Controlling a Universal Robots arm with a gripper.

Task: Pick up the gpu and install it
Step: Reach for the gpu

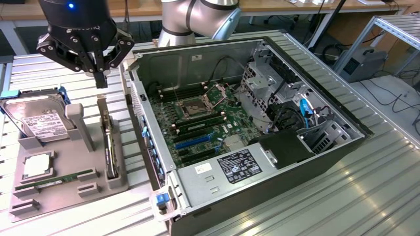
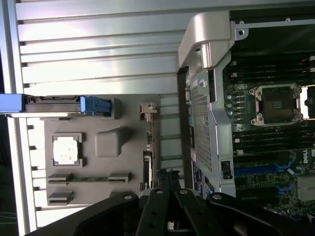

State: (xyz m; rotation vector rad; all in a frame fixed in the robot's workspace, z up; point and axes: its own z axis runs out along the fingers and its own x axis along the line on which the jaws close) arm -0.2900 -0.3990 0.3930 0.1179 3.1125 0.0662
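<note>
Exterior view, black gripper (image 1: pixel 100 81) with fingers pressed together (holding nothing), above grey moulded tray (image 1: pixel 72 160), thin dark gpu card (image 1: pixel 110 150) edge-on along tray's edge beside open computer case (image 1: pixel 196 56).

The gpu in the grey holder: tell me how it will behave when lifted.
The gpu looks like a thin flat board, so it should lift stiffly. It stands edge-on in the grey holder, so unsupported it would likely tip. Its narrow edge probably gives little grip.
</note>
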